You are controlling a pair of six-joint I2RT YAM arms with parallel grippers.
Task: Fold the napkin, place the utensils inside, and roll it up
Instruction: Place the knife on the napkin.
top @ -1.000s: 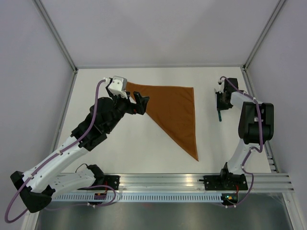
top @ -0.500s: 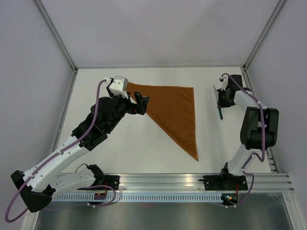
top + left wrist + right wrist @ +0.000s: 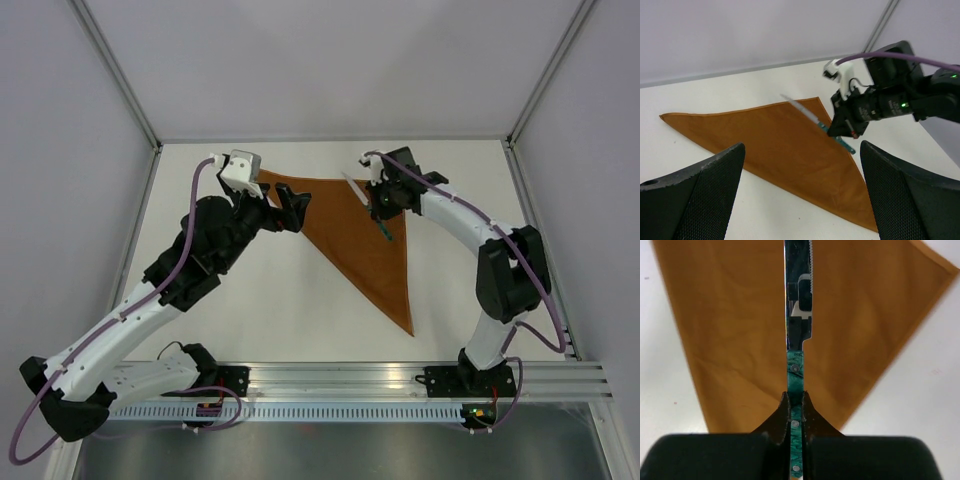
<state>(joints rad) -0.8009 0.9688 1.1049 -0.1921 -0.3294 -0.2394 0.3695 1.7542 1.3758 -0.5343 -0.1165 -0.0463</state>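
One fold done; right jaws pinch a knife [image 3: 795,371] over the napkin [image 3: 370,250], near its two-o'clock corner. Left jaws gape idle. Next probably means laying it flat.

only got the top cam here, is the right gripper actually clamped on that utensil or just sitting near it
Observer: Clamped. The right wrist view shows the right gripper shut on the green handle of the utensil.
Operator: what kind of utensil is it
Observer: A knife. The right wrist view shows a metal blade with a serrated edge, pointing away from the gripper, out over the napkin.
Operator: is the left gripper holding any cloth
Observer: No. In the left wrist view the left gripper is open and grips nothing.
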